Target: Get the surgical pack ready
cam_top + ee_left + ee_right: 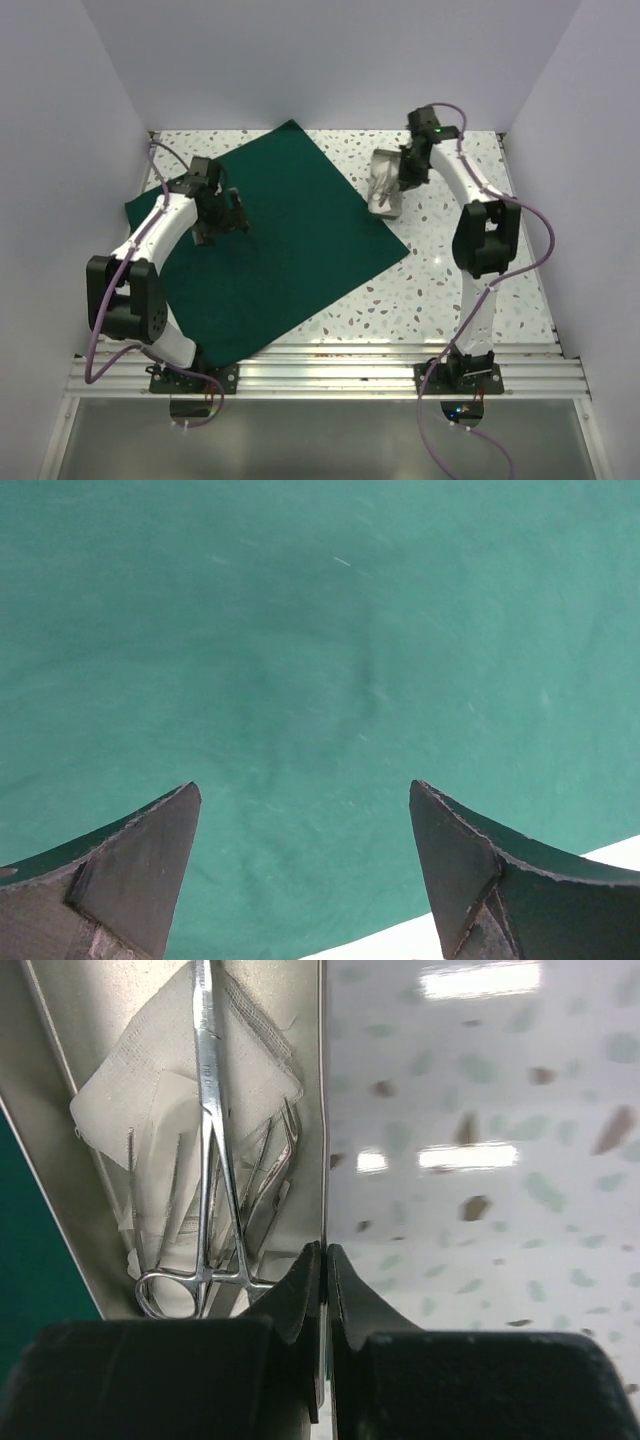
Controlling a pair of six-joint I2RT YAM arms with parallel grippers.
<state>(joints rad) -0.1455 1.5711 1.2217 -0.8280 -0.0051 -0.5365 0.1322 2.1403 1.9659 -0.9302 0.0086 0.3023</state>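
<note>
Tray [90, 1010] wall sits clamped between right gripper [324, 1255] jaws.

tray [110, 1010] cropped, forceps [207, 1110] tips cut off

Left arm [150, 235] bent, left gripper [305, 790] jaws wide apart; right arm [470, 190] extended, right gripper [325, 1250] pinched closed on tray [90, 1020] wall.

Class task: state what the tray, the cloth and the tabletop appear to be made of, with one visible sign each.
The tray: likely stainless steel, brushed silver sheen. The cloth: probably woven fabric, matte dark green, lying flat with faint creases. The tabletop: terrazzo-pattern laminate or stone, glossy; it mirrors the lights.
</note>
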